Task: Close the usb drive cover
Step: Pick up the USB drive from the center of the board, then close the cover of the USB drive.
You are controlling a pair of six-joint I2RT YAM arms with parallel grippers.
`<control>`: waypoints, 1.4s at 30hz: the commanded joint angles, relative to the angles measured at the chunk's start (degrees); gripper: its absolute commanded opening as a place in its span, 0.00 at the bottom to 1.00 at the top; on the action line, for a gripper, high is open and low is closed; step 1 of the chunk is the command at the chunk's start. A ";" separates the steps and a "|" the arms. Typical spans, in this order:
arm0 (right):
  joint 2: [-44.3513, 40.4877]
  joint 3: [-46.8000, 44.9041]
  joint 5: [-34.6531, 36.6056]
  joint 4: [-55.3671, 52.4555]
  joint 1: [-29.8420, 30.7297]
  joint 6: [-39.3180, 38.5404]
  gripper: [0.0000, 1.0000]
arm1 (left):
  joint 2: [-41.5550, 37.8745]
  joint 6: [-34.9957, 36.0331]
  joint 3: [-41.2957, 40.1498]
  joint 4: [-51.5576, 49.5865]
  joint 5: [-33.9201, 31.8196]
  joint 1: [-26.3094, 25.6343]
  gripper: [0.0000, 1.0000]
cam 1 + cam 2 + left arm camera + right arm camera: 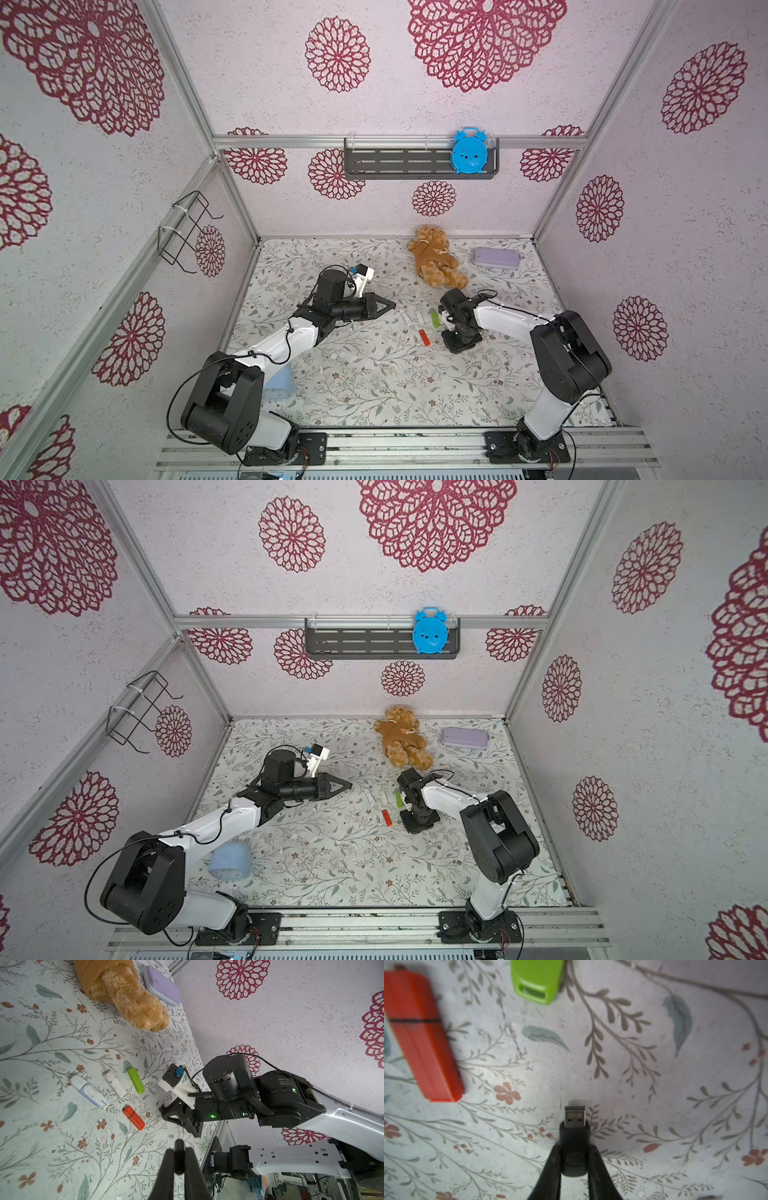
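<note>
Floral-print table (374, 386) inside a booth with red medallion wallpaper.

The right gripper (574, 1150) is clamped on the usb drive (574, 1136), which has a black body. One finger presses each long side, at the end with the round pivot. The drive's long axis runs across the fingers. Its exposed metal connector (574, 1116) points out sideways from the fingertips, toward the green drive. The drive sits low over the table; contact with the surface cannot be confirmed.

In the left wrist view, the connector tip pokes out of the right gripper toward the other drives lying on the table. The green drive (537, 980) lies ahead of the connector, slightly off its axis. The red drive (421, 1036) lies beside the green one, apart from the held drive. Both rest flat.

The left gripper (179, 1150) is closed and hangs apart from the drives, tips aimed toward the right gripper. A narrow dark piece shows between its tips; what it is cannot be told.
</note>
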 commanded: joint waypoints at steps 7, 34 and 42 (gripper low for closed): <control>-23.57 -6.48 -3.79 13.46 4.57 -11.23 0.20 | 0.07 4.32 2.35 -4.47 3.07 0.35 0.10; -22.33 4.12 0.36 11.92 17.22 -21.93 0.19 | 3.14 9.30 8.34 -10.96 9.44 -2.45 0.10; -22.05 4.38 -0.34 14.58 17.89 -21.84 0.19 | 3.49 9.28 8.34 -11.05 9.22 -2.64 0.10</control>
